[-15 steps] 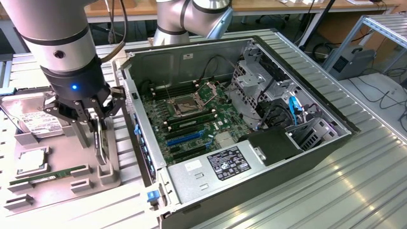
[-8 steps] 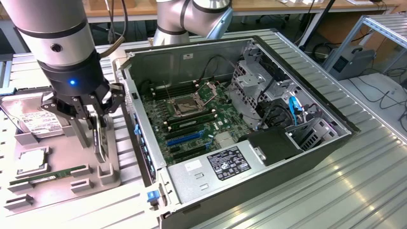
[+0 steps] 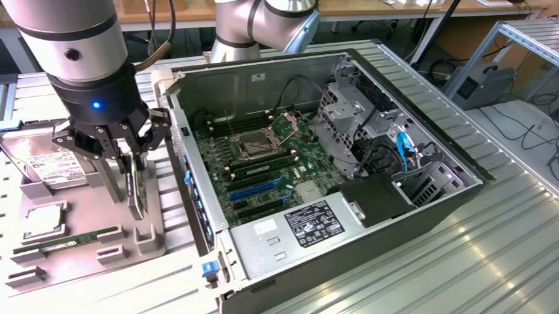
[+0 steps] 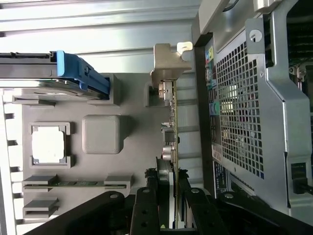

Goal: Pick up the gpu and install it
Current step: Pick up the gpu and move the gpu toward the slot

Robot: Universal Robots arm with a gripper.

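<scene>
Nearest me on the ribbed metal tabletop [image 3: 454,261] lies a grey moulded parts tray [image 3: 88,196]. A long narrow green RAM stick [image 3: 65,241] sits along the tray's near edge, with a square silver processor [image 3: 42,220] behind it.

At the tray's edge beside the computer, the gpu [image 3: 135,204], a flat green circuit card with a black round fan [image 4: 166,171] and a silver end bracket [image 4: 168,61], hangs on edge in the gripper, clear of its slot. The end effector [image 3: 125,183] straddles it, apparently clamped on both faces.

I'd judge the card light, stiff and fragile, best pinched across the fan body, clear of the connector edge.

Further back are a silver hard drive [image 3: 44,163] and the open black computer case [image 3: 262,62] with its green motherboard [image 3: 262,163].
</scene>
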